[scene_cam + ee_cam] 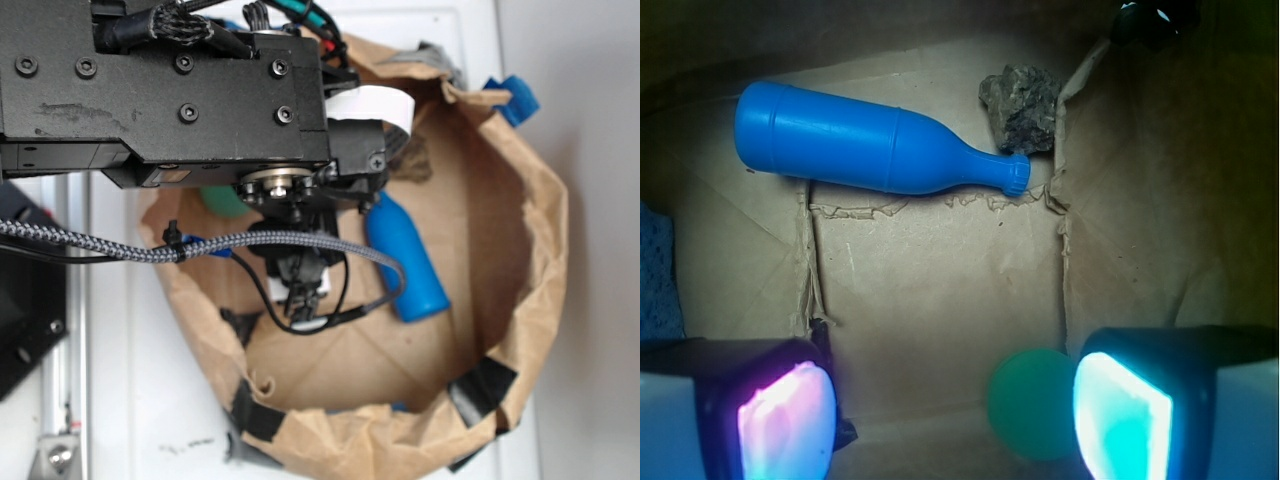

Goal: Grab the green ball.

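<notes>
The green ball rests on the brown paper floor of the bag, right beside the inner face of the right, cyan-lit pad. My gripper is open, its jaws wide apart; the left pad glows pink, far from the ball. Whether the right pad touches the ball I cannot tell. In the exterior view the gripper hangs inside the paper bag, and a patch of the green ball shows under the arm.
A blue plastic bottle lies on its side on the bag floor, with a grey rock at its mouth. The bag's walls rise on all sides. Blue fabric shows at the left edge.
</notes>
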Controlling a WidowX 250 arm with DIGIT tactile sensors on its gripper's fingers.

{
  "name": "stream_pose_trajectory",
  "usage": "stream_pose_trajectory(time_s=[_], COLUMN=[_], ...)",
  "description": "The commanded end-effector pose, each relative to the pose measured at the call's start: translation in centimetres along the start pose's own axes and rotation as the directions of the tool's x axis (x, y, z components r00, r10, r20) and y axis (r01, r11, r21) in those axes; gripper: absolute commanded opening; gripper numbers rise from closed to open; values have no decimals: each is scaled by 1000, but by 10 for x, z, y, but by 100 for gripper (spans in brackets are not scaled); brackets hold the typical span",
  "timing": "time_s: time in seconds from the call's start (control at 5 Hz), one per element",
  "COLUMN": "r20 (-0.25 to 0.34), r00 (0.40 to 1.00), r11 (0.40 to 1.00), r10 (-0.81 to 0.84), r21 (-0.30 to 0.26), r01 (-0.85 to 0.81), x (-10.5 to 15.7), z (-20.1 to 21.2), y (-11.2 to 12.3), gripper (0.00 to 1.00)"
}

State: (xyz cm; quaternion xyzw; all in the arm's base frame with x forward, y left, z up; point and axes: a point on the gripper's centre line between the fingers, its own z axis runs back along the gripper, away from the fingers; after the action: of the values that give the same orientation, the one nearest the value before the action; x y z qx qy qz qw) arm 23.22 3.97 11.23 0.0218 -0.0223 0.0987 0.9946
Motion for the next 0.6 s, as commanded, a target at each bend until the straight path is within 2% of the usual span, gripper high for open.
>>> stream_pose_trajectory(time_s=[0.0,0.4], r20=[12,-17], r00=[999,999], r11=[999,999], r10=[46,35], r21=[9,6], r01=[-46,-35], x=[-1,-19], z=[-27,-42], y=[16,29], gripper=[100,100])
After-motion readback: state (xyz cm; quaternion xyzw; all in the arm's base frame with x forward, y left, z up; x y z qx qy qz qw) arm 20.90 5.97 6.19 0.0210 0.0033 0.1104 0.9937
